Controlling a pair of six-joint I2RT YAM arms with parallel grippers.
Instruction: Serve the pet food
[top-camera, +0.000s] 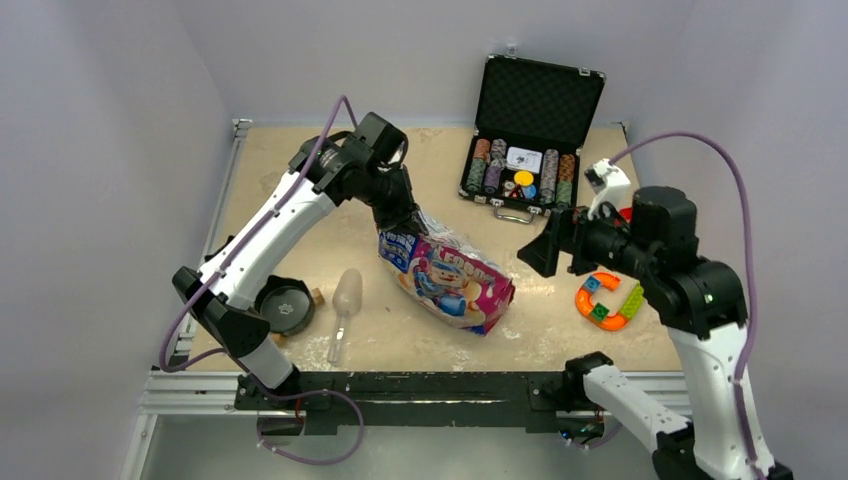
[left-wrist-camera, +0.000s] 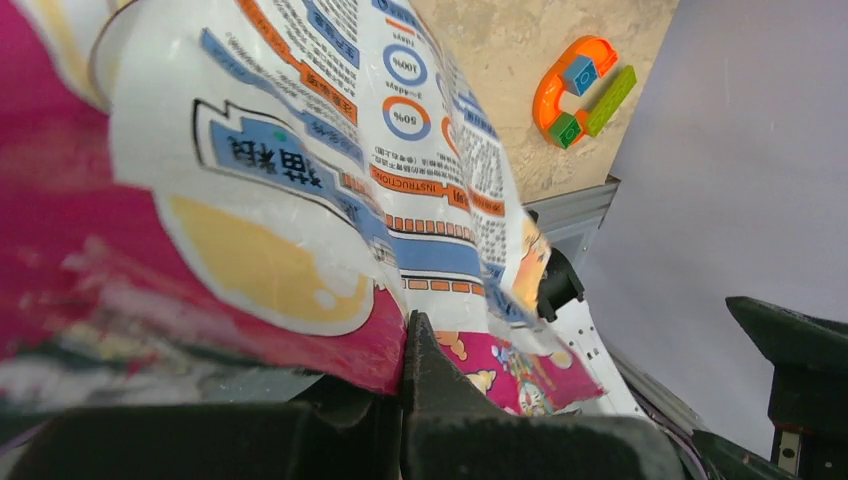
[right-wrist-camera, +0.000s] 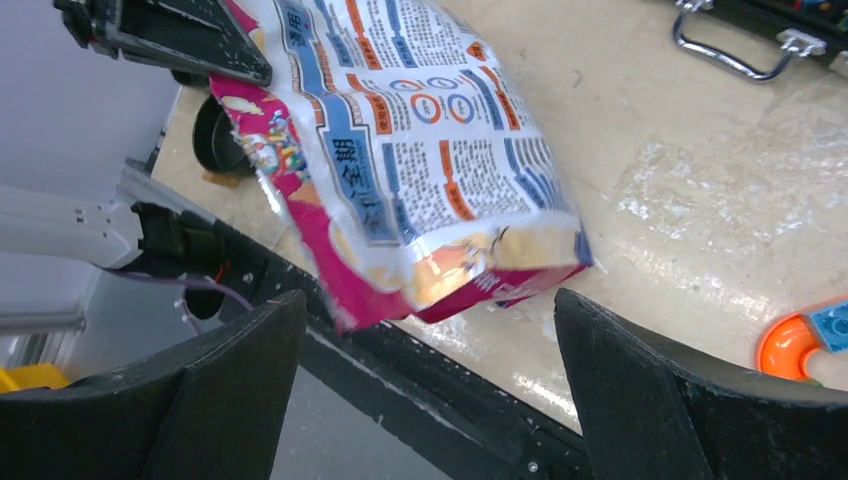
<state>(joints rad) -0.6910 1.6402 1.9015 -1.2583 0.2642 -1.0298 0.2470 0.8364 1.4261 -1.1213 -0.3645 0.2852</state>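
The pet food bag is pink, white and blue, and its lower end hangs above the table. No kibble shows; it is hidden inside the bag. My left gripper is shut on the bag's upper corner and holds that end up. In the left wrist view the gripper pinches the bag. My right gripper is open and empty, hovering right of the bag. In the right wrist view the gripper faces the bag's lower end without touching it.
A black bowl sits at the front left with a clear scoop beside it. An open case of poker chips stands at the back. An orange toy with blocks lies at the right. The table's front rail is near.
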